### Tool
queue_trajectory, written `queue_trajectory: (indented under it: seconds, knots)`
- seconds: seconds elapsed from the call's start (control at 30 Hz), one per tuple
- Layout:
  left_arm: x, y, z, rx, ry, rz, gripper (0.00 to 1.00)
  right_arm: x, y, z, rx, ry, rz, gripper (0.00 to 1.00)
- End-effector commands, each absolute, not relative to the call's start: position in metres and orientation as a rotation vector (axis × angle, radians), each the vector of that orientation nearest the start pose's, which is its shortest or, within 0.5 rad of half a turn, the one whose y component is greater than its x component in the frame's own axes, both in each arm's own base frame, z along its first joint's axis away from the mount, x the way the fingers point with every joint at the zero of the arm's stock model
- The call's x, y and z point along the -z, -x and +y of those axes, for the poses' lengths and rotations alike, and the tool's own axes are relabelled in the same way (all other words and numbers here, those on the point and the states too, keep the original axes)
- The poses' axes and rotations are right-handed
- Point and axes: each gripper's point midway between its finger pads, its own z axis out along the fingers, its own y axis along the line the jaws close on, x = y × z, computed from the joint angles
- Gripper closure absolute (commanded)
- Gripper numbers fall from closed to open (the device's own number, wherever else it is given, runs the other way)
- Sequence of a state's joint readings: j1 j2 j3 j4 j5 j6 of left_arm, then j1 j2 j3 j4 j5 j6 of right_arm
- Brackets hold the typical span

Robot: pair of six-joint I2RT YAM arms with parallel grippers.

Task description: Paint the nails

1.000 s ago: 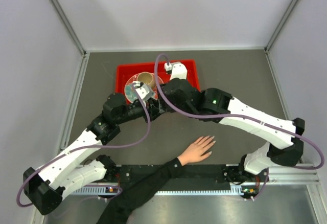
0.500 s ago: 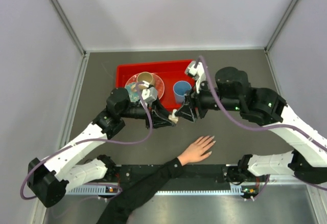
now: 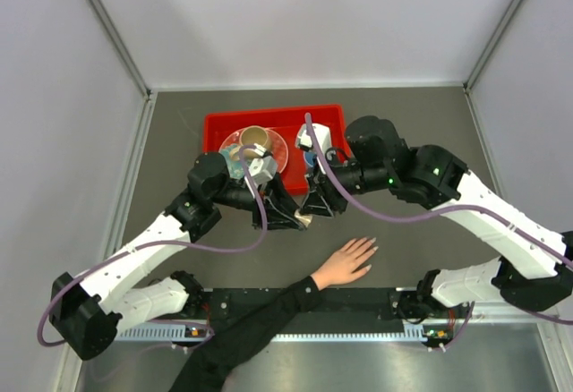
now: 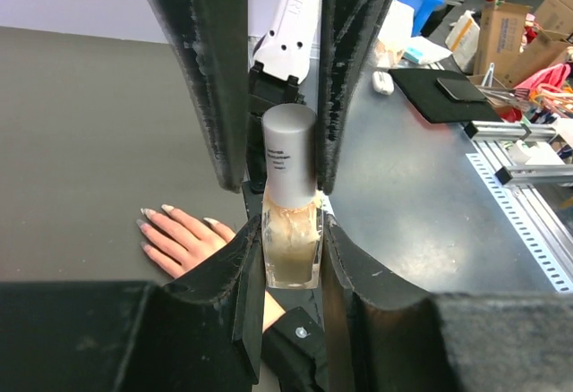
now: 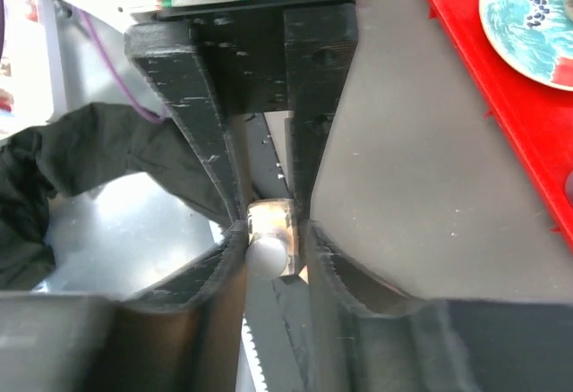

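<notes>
A light-skinned hand (image 3: 345,265) with a black sleeve lies flat near the table's front edge, fingers spread; its pale nails (image 3: 372,247) point right. It also shows in the left wrist view (image 4: 183,240). My left gripper (image 3: 300,217) is shut on a clear nail polish bottle (image 4: 291,249), held above the table behind the hand. My right gripper (image 3: 313,204) meets it from the other side, its jaws straddling the silver cap (image 4: 289,155). One finger touches the cap and a narrow gap shows at the other. In the right wrist view the cap (image 5: 267,256) sits between my right gripper (image 5: 269,240).
A red tray (image 3: 215,128) stands behind the arms with a patterned plate (image 5: 528,16) and a brown cup (image 3: 255,137) on it. The sleeve (image 3: 260,320) crosses the black base rail at the front.
My right gripper has swung onto the bottle's cap. My left gripper has kept hold of the bottle and shifted slightly. The hand has not moved.
</notes>
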State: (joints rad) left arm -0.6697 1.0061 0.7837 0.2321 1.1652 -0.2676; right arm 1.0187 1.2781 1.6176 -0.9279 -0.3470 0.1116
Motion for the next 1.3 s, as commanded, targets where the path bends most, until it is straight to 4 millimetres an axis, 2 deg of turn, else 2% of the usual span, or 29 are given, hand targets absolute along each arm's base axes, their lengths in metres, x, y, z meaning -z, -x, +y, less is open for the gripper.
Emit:
queue_trajectory:
  seconds: [0.0, 0.07, 0.1, 0.13, 0.17, 0.2, 0.23, 0.27, 0.3, 0.33, 0.4, 0.43, 0.47, 0.6, 0.7, 0.73, 0.8, 0.83, 0.87, 0.9, 0.93, 0.97, 1.0, 1.1, 1.13, 1.2, 1.23, 1.27]
  knots:
    - [-0.326, -0.111, -0.296, 1.511, -1.282, 1.190, 1.00, -0.354, -0.113, 0.316, -1.058, 1.219, 1.900, 0.83]
    - [-0.323, -0.123, -0.297, 1.424, -1.233, 1.222, 1.00, -0.347, -0.115, 0.318, -1.060, 1.193, 1.929, 0.91]
    - [-0.320, -0.142, -0.298, 1.335, -1.154, 1.265, 1.00, -0.345, -0.123, 0.318, -1.025, 1.142, 1.945, 1.00]
    - [-0.322, -0.153, -0.296, 1.264, -1.094, 1.280, 1.00, -0.338, -0.128, 0.319, -1.017, 1.072, 1.996, 1.00]
    - [-0.318, -0.165, -0.293, 1.191, -1.058, 1.315, 1.00, -0.343, -0.136, 0.323, -1.017, 1.001, 1.983, 1.00]
    - [-0.316, -0.187, -0.287, 1.084, -0.959, 1.368, 1.00, -0.341, -0.149, 0.324, -0.985, 0.845, 2.028, 1.00]
    - [-0.318, -0.194, -0.281, 1.033, -0.915, 1.379, 1.00, -0.339, -0.157, 0.324, -0.954, 0.756, 2.044, 1.00]
    - [-0.318, -0.201, -0.277, 0.984, -0.886, 1.385, 1.00, -0.332, -0.153, 0.331, -0.925, 0.709, 2.059, 1.00]
    - [-0.317, -0.207, -0.272, 0.948, -0.852, 1.398, 1.00, -0.330, -0.172, 0.327, -0.814, 0.541, 2.071, 1.00]
    - [-0.320, -0.212, -0.267, 0.910, -0.811, 1.398, 1.00, -0.322, -0.174, 0.339, -0.764, 0.514, 2.085, 1.00]
    - [-0.323, -0.213, -0.263, 0.886, -0.794, 1.382, 1.00, -0.308, -0.182, 0.340, -0.582, 0.359, 2.114, 1.00]
    - [-0.324, -0.218, -0.258, 0.855, -0.766, 1.386, 1.00, -0.301, -0.187, 0.351, -0.520, 0.317, 2.139, 1.00]
    - [-0.324, -0.221, -0.255, 0.832, -0.743, 1.392, 1.00, -0.296, -0.193, 0.351, -0.456, 0.260, 2.143, 1.00]
    - [-0.323, -0.233, -0.243, 0.749, -0.684, 1.415, 1.00, -0.293, -0.189, 0.371, -0.491, 0.195, 2.153, 1.00]
    - [-0.321, -0.231, -0.246, 0.762, -0.701, 1.419, 1.00, -0.305, -0.188, 0.373, -0.522, 0.219, 2.129, 1.00]
    - [-0.321, -0.231, -0.247, 0.771, -0.704, 1.419, 1.00, -0.311, -0.188, 0.371, -0.527, 0.227, 2.124, 0.85]
    - [-0.319, -0.229, -0.251, 0.788, -0.725, 1.427, 1.00, -0.319, -0.184, 0.367, -0.561, 0.280, 2.133, 0.65]
    - [-0.314, -0.229, -0.253, 0.794, -0.738, 1.449, 1.00, -0.317, -0.188, 0.361, -0.561, 0.279, 2.145, 0.44]
    - [-0.318, -0.228, -0.255, 0.802, -0.747, 1.448, 1.00, -0.318, -0.184, 0.358, -0.600, 0.305, 2.161, 0.40]
    - [-0.315, -0.227, -0.258, 0.816, -0.766, 1.458, 1.00, -0.329, -0.183, 0.348, -0.629, 0.309, 2.143, 0.37]
    - [-0.313, -0.227, -0.259, 0.823, -0.772, 1.464, 1.00, -0.329, -0.186, 0.338, -0.627, 0.309, 2.139, 0.32]
    - [-0.313, -0.225, -0.261, 0.839, -0.781, 1.462, 1.00, -0.334, -0.183, 0.335, -0.664, 0.331, 2.128, 0.30]
    - [-0.311, -0.221, -0.265, 0.864, -0.809, 1.460, 1.00, -0.349, -0.180, 0.323, -0.688, 0.353, 2.088, 0.29]
    - [-0.312, -0.211, -0.274, 0.935, -0.853, 1.448, 1.00, -0.358, -0.176, 0.308, -0.724, 0.489, 2.031, 0.25]
    - [-0.312, -0.200, -0.279, 1.002, -0.904, 1.427, 1.00, -0.361, -0.171, 0.302, -0.743, 0.527, 2.015, 0.24]
    - [-0.316, -0.187, -0.286, 1.075, -0.963, 1.380, 1.00, -0.358, -0.163, 0.297, -0.768, 0.644, 2.009, 0.25]
    - [-0.319, -0.169, -0.290, 1.168, -1.032, 1.341, 1.00, -0.358, -0.160, 0.296, -0.774, 0.678, 2.002, 0.31]
    - [-0.319, -0.161, -0.292, 1.209, -1.062, 1.322, 1.00, -0.359, -0.151, 0.296, -0.817, 0.737, 1.991, 0.35]
